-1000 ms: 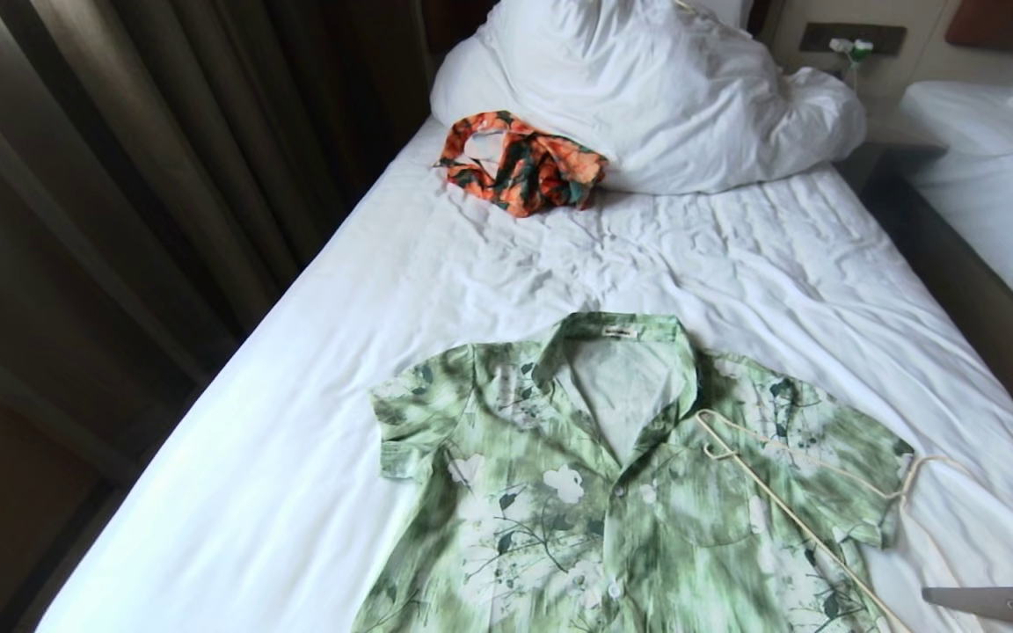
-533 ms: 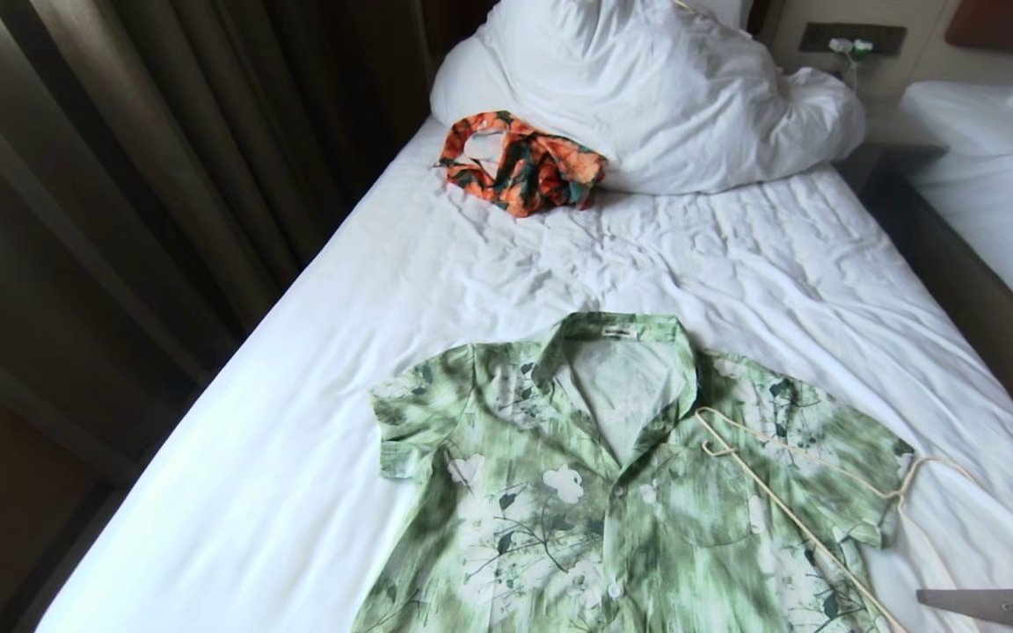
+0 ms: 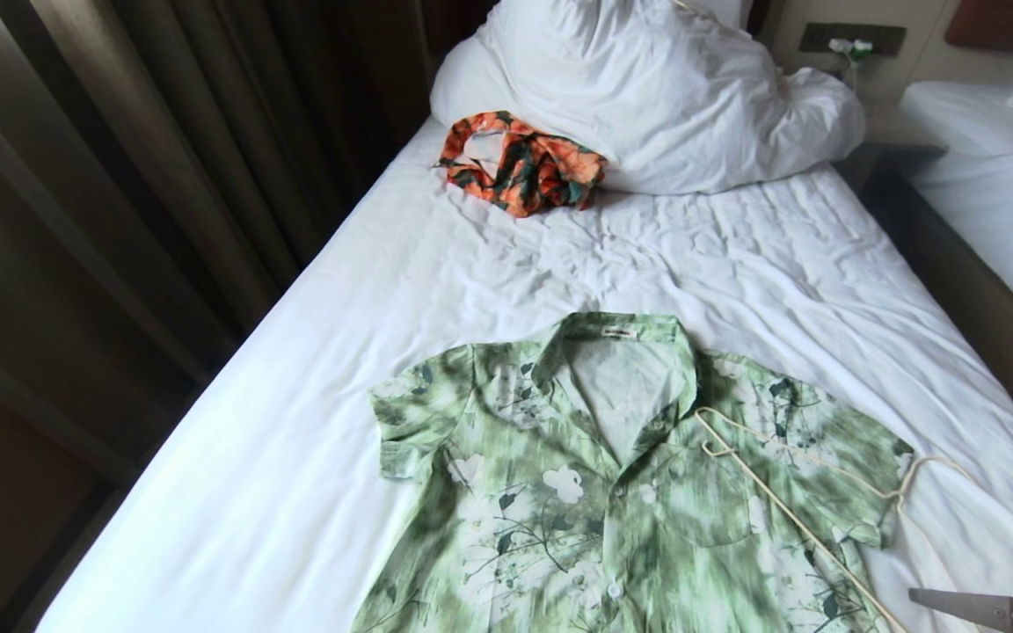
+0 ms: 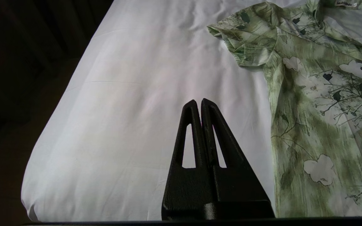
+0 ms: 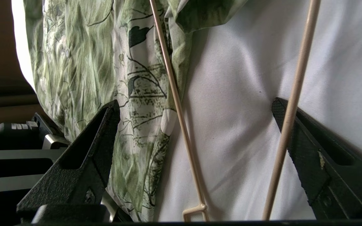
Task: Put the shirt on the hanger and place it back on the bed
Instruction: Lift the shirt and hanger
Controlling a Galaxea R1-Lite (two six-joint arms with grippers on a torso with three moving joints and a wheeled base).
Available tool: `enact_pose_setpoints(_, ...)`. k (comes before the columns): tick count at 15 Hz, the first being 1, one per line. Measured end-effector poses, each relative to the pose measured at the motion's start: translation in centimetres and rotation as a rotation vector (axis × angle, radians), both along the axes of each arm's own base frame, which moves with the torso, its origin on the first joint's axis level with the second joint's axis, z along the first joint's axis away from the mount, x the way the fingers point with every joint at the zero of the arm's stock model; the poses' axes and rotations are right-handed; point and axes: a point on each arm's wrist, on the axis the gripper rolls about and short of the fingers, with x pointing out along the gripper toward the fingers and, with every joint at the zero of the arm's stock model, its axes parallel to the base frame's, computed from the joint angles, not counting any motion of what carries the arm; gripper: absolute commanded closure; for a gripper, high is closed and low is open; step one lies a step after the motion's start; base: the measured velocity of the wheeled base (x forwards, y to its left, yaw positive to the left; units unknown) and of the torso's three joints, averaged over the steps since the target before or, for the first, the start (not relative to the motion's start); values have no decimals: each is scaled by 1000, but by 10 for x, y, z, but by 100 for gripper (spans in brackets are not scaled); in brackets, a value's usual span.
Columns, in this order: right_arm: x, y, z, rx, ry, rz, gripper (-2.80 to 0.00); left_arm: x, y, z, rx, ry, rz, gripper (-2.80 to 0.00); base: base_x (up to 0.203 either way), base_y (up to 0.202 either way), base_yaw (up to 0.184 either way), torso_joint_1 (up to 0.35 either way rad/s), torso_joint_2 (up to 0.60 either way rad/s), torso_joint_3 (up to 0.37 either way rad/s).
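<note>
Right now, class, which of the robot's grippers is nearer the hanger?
Right. The open right gripper hovers over the hanger, its wires between the fingers. The shut left gripper is over bare sheet beyond the shirt.

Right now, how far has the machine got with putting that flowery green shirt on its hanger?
Nothing looks done yet: the light green flower-print shirt lies flat on the white-sheeted bed, with the thin cream wire hanger lying loose partly on top of it. In hand: the right claw is open around the hanger's wires, gripping nothing. The left claw is shut beside the shirt. Left: grasping, threading, setting down.
</note>
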Motion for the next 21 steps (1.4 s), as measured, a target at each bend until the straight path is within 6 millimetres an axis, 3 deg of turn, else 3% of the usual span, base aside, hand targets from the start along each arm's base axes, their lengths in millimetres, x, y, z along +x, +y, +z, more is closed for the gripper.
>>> enact_pose_setpoints(6,2,6,-2,14,1,30,-280,0,0,0,0,0,0,0,0,0,0,0,0,0)
enact_pose_setpoints(7,3,6,-3,9,-5,30,0,0,0,0,0,0,0,0,0,0,0,0,0,0)
enact_pose_setpoints(21,3,-4,1,-4,-36,-16,0,0,0,0,0,0,0,0,0,0,0,0,0,0)
